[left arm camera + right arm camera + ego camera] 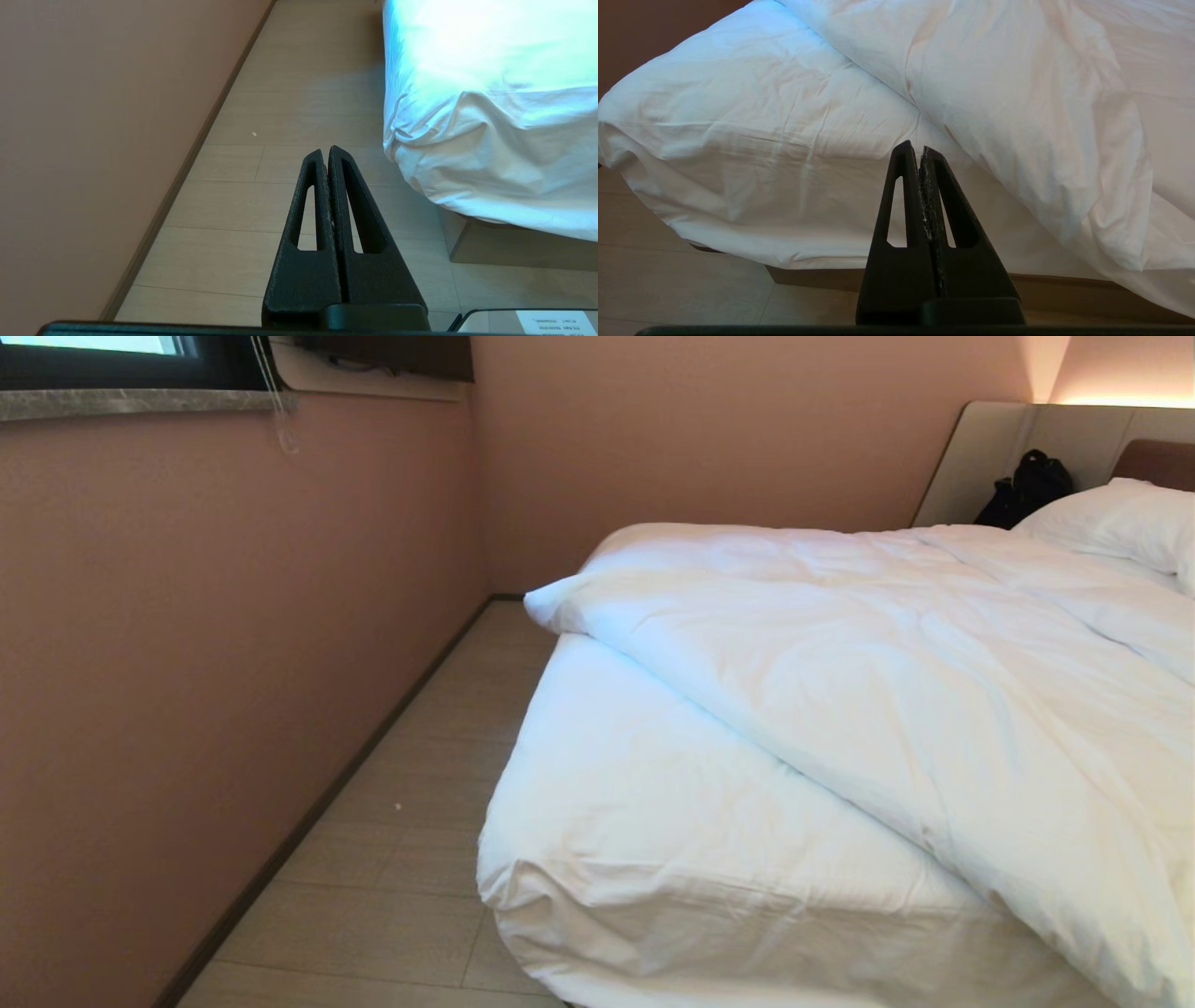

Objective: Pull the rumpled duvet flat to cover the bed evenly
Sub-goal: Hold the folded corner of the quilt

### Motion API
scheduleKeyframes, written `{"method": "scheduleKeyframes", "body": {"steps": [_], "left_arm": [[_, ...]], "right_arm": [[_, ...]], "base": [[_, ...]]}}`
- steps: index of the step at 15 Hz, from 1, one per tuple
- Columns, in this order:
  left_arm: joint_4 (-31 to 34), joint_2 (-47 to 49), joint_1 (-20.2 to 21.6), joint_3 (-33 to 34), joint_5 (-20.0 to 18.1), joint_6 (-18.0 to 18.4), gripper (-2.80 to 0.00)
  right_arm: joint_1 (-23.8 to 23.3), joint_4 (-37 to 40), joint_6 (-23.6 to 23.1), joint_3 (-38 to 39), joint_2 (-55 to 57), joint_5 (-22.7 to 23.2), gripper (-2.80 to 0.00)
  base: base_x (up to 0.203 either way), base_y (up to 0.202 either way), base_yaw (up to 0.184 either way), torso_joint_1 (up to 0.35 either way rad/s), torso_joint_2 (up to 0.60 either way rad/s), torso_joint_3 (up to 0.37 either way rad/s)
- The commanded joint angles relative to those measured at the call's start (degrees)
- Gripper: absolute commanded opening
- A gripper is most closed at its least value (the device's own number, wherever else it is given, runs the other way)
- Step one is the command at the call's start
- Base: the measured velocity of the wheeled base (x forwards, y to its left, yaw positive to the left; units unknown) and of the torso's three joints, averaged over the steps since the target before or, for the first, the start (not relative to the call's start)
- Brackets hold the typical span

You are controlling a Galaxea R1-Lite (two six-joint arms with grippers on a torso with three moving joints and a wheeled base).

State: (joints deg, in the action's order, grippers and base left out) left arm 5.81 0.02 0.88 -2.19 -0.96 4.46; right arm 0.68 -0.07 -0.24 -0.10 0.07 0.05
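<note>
We see one thick, puffy white quilted duvet (915,709) lying askew on the wide low bed with its white-sheeted mattress (635,821), drawn back on a slant so that the near left corner of the mattress is bare while the cover bunches toward the right and the headboard. Its folded corner (560,602) juts past the left edge of the mattress, and that is where we judge a hold is best taken, or along the slanted fold edge (920,107) running across the sheet. We expect the duvet to be soft, bulky and fairly light, dragging on the sheet and creasing rather than sliding stiffly, so a pinch deep into the padding should hold better than a nip at the fabric alone. Our left pincer (327,151) is clenched on nothing and hangs over the pale plank floor (289,112) beside the bed's corner; our right pincer (915,149) is likewise clenched and empty, pointing at the mattress front just below the fold. We count one white pillow (1120,523) by the headboard and one black bag (1027,485) beyond it.
</note>
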Motion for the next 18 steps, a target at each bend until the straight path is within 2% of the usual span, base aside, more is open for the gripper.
{"method": "scheduleKeyframes", "body": {"steps": [1,18], "left_arm": [[0.0,0.0,0.0,0.0,0.0,0.0,-2.80],[0.0,0.1,0.0,0.0,0.0,0.0,-2.80]], "right_arm": [[0.0,0.0,0.0,0.0,0.0,0.0,-2.80],[0.0,0.0,0.0,0.0,0.0,0.0,-2.80]], "base": [[0.000,0.000,0.000,0.000,0.00,0.000],[0.000,0.000,0.000,0.000,0.00,0.000]]}}
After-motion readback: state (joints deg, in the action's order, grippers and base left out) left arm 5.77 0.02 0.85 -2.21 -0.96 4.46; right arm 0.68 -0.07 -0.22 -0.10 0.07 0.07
